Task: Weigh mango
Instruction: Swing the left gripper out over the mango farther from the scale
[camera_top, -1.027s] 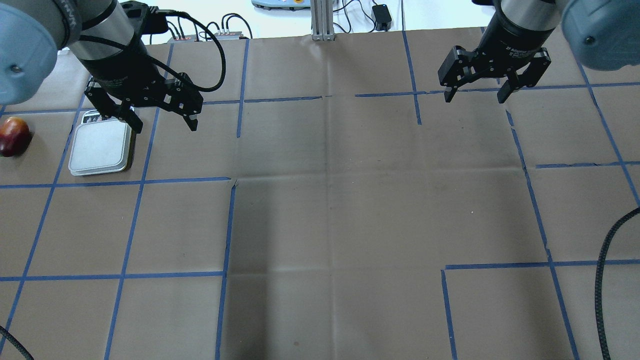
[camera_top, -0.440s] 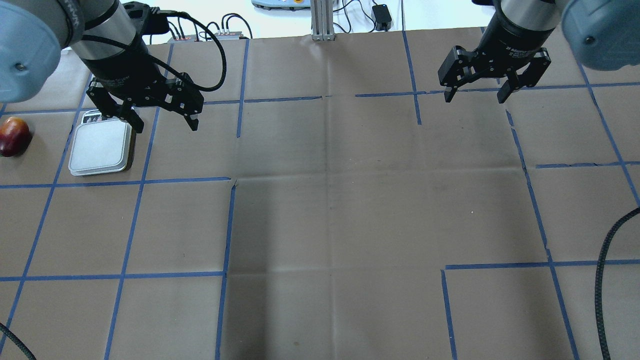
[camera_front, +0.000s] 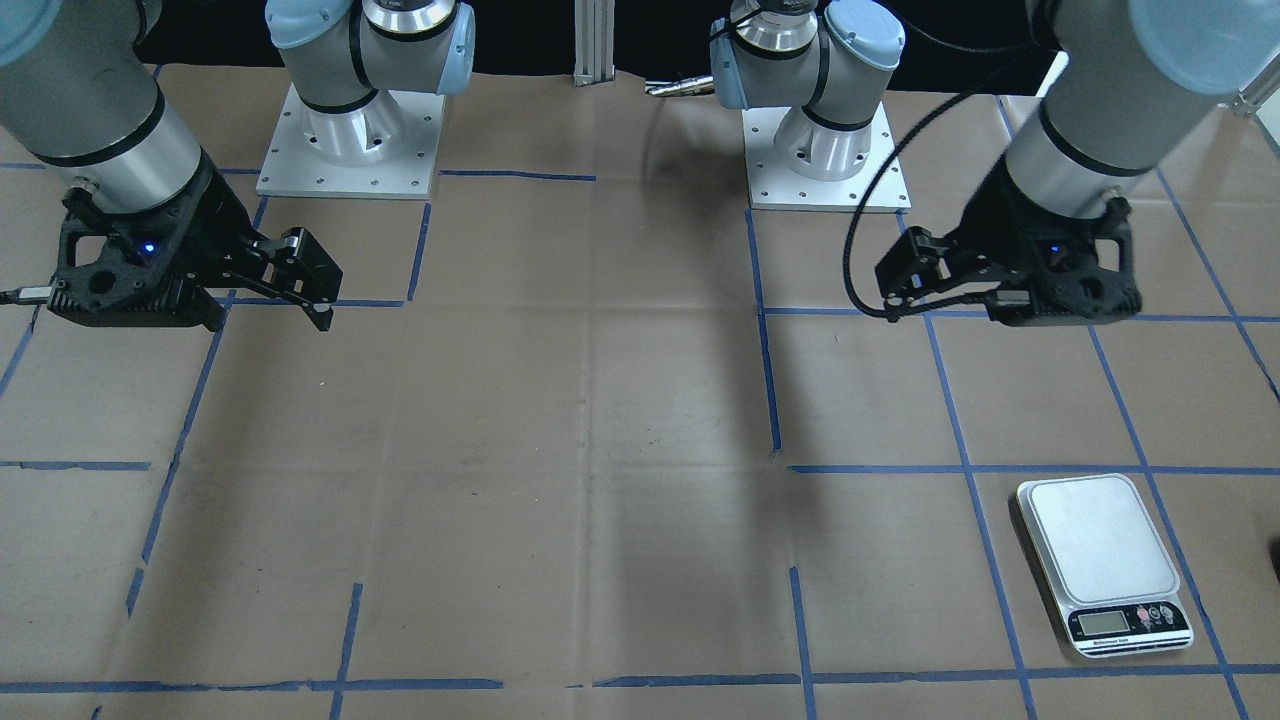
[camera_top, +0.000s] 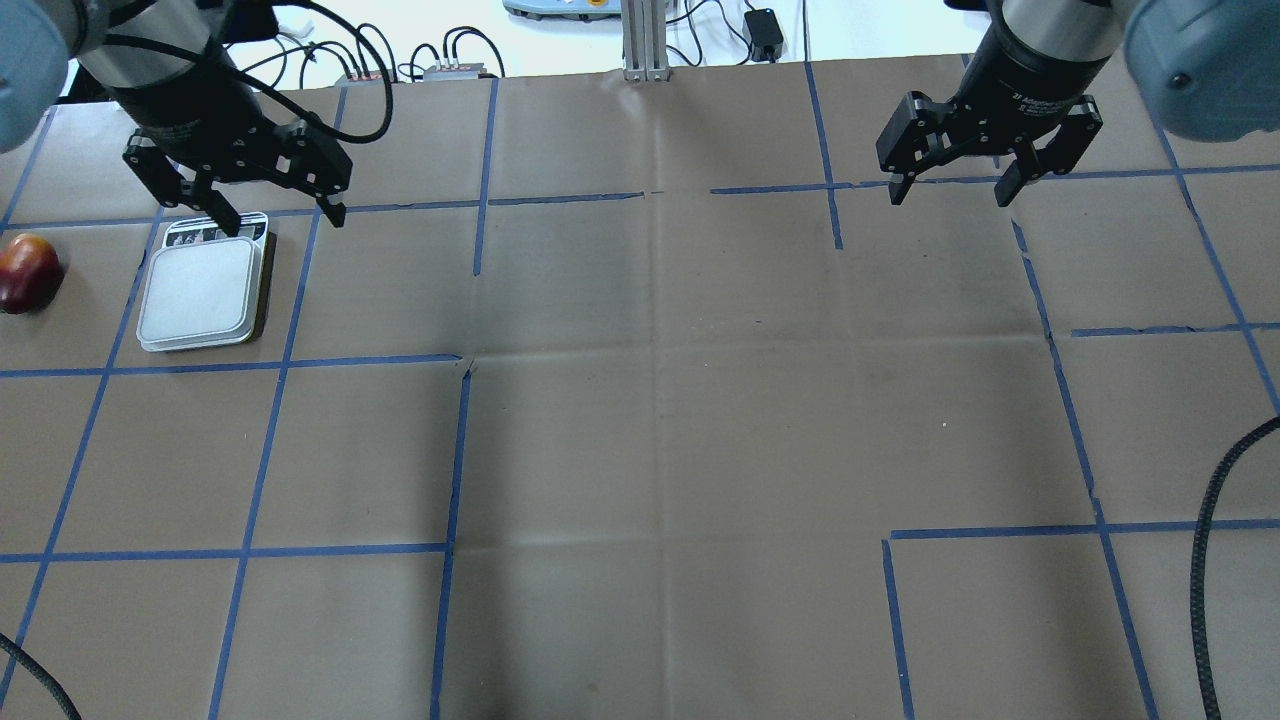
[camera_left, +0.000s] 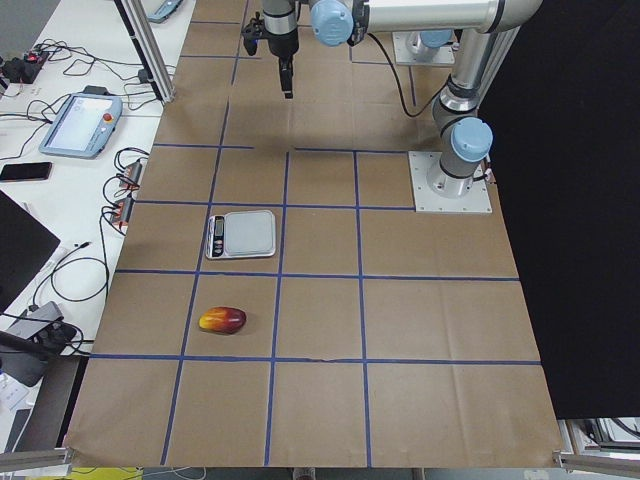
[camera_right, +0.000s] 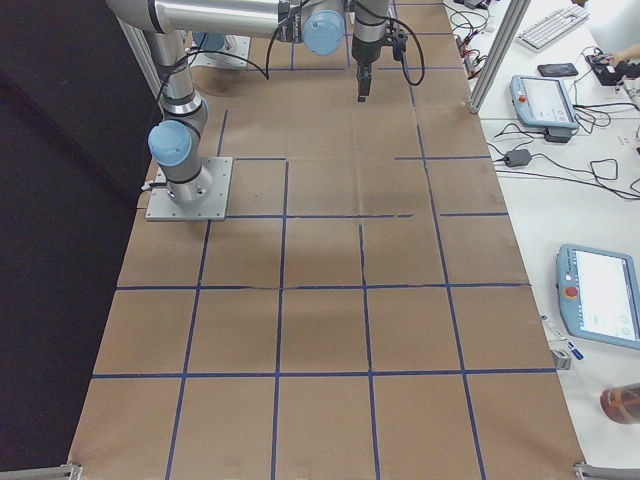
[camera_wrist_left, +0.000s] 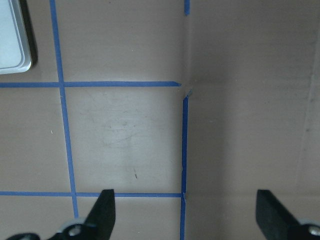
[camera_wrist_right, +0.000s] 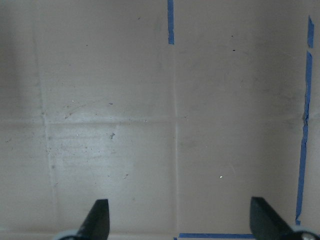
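The mango (camera_top: 28, 272), red fading to orange-yellow, lies on the brown paper at the far left, to the left of the scale; it also shows in the exterior left view (camera_left: 222, 320). The silver scale (camera_top: 203, 290) has a bare platform and also shows in the front-facing view (camera_front: 1100, 545). My left gripper (camera_top: 285, 220) is open and empty, raised over the paper to the right of the scale and the mango. Its wrist view (camera_wrist_left: 186, 210) shows the scale's corner (camera_wrist_left: 12, 40). My right gripper (camera_top: 950, 195) is open and empty at the far right, with only paper below it (camera_wrist_right: 180, 215).
Blue tape lines (camera_top: 455, 450) mark squares on the brown paper. Cables and boxes (camera_top: 420, 60) lie beyond the far edge, with an aluminium post (camera_top: 645, 40). A black cable (camera_top: 1215, 520) hangs at the right.
My left gripper has moved left and toward the table's far edge, now over the paper to the right of the scale. The right arm, mango and scale have not moved.
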